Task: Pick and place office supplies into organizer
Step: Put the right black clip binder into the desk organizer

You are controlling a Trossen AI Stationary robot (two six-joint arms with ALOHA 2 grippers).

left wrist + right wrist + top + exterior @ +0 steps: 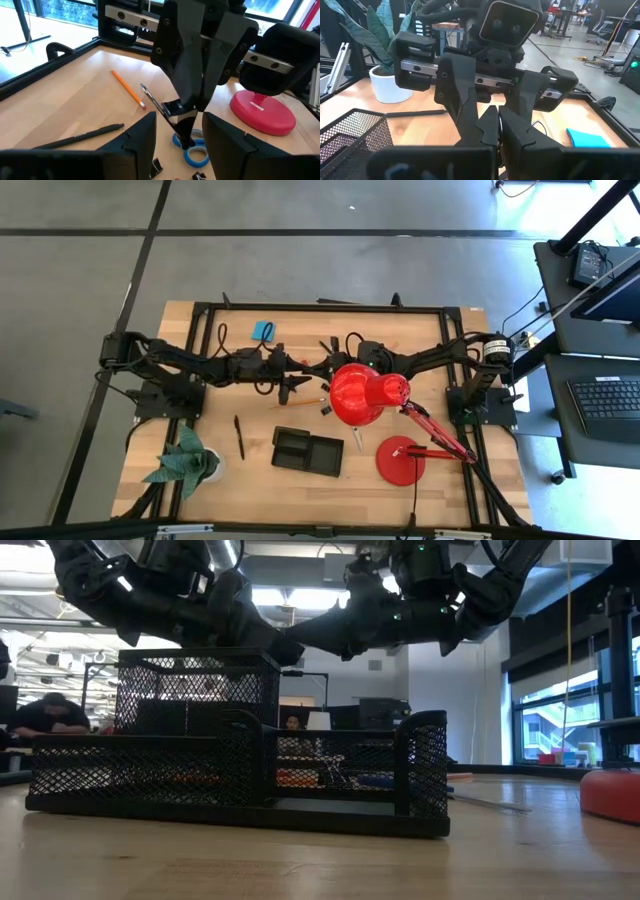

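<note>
A black binder clip is up in my right gripper [182, 112], which is shut on it above the table's middle [325, 370]. My left gripper [180, 120] is open and faces it [293, 387]; its fingers stand on either side of the binder clip without visibly touching. The black mesh organizer [307, 450] sits near the front edge [240, 780]. A pencil [127, 89], a black pen [85, 135] and black clips [155, 165] lie on the wood. A blue sticky-note pad [264, 331] lies by the far edge. My right gripper pinches the binder clip between its two fingers, coming from the side and pointing nearly level. The blue-handled scissors lie flat. They are on the table.
The red lamp shade [365, 395] hangs just right of both grippers, with its round base [400, 460] in front. A green paper plant [185, 463] stands at the front left. Another black pen [239, 437] lies left of the organizer. People sit in the room behind.
</note>
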